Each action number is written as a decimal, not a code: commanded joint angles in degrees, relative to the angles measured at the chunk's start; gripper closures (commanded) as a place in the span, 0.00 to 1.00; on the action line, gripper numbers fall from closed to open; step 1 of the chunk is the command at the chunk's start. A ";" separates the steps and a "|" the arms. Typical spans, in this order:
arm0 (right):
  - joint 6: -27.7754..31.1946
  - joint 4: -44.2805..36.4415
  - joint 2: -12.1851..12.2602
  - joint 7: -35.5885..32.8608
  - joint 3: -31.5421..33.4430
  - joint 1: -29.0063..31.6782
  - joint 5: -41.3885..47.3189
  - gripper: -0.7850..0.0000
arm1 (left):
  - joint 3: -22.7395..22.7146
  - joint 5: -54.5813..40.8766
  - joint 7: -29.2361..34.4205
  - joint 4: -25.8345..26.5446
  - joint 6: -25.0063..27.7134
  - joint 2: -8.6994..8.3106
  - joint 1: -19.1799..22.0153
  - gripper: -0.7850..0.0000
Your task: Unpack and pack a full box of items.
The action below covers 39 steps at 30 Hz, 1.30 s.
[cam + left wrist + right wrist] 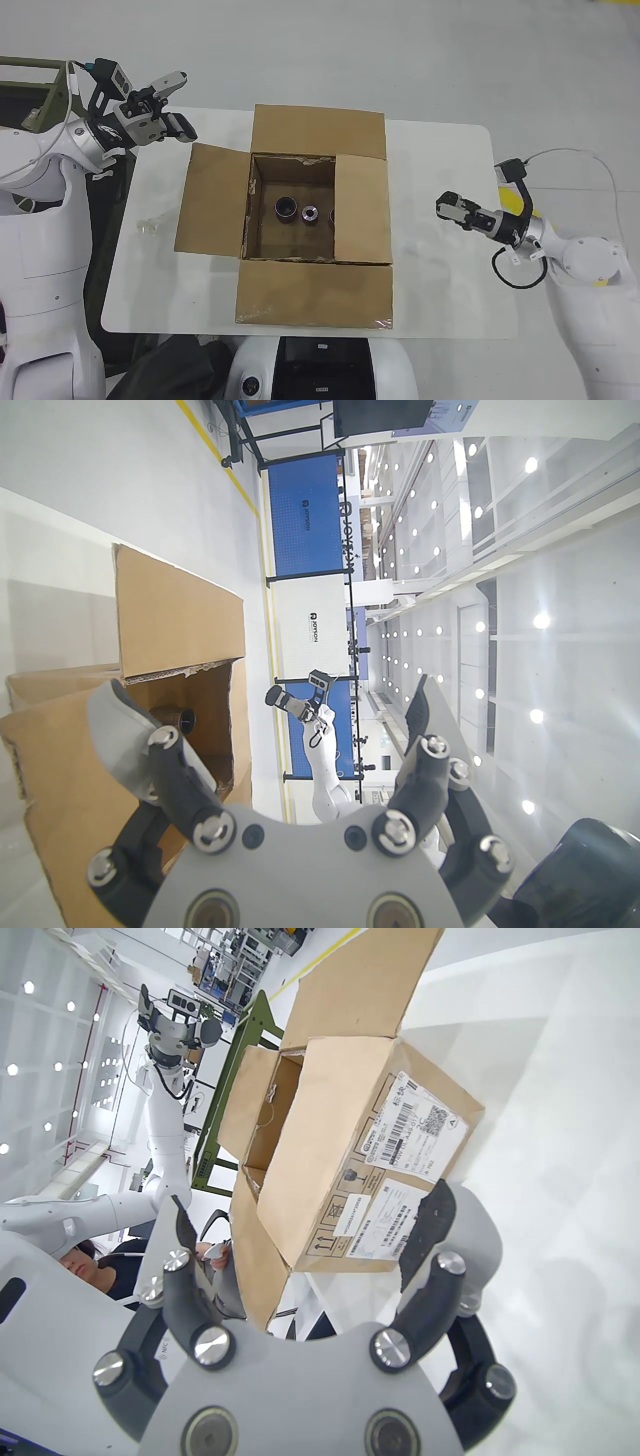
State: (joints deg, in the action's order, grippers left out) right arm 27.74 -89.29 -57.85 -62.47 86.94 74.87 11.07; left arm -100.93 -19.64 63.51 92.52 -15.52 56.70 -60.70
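Note:
An open cardboard box point(290, 290) stands in the middle of the white table point(440, 290), three flaps spread outward and the right one folded over part of the opening. Inside on its floor lie a dark round item point(285, 208), a small pale-topped item point(309, 213) and a third dark item point(331, 214) partly hidden by a flap. My left gripper point(172, 103) is open and empty, raised beyond the table's far left corner, with the box point(180, 640) ahead of it. My right gripper point(446, 207) is open and empty, just right of the box's labelled side point(380, 1148).
A small clear object point(148, 227) lies on the table left of the box. A green frame point(30, 80) stands off the table's far left. Bare table surface lies right of the box, around the right gripper.

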 commanded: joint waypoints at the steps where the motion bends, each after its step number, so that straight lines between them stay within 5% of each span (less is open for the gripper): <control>1: -0.01 -0.04 0.00 0.04 0.00 0.02 -0.02 0.00 | 0.00 0.00 0.00 0.00 0.00 0.00 0.00 0.00; 26: -0.01 -0.04 0.00 0.04 0.00 0.02 -0.02 0.00 | 0.00 0.00 0.00 0.00 0.00 0.00 0.00 0.00; 32: -0.01 -0.04 0.00 0.04 0.00 0.02 -0.02 0.00 | -2.01 2.26 -4.78 -2.23 6.68 -0.38 -1.43 0.00; 39: -0.01 -0.04 0.00 0.04 0.00 0.02 -0.02 0.00 | -3.37 6.70 -1.93 -9.48 12.28 -1.50 -1.21 0.00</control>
State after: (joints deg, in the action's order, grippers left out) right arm 27.73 -89.34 -57.85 -62.43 86.94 74.89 11.05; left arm -104.32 -13.44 61.12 84.09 -3.96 55.33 -62.03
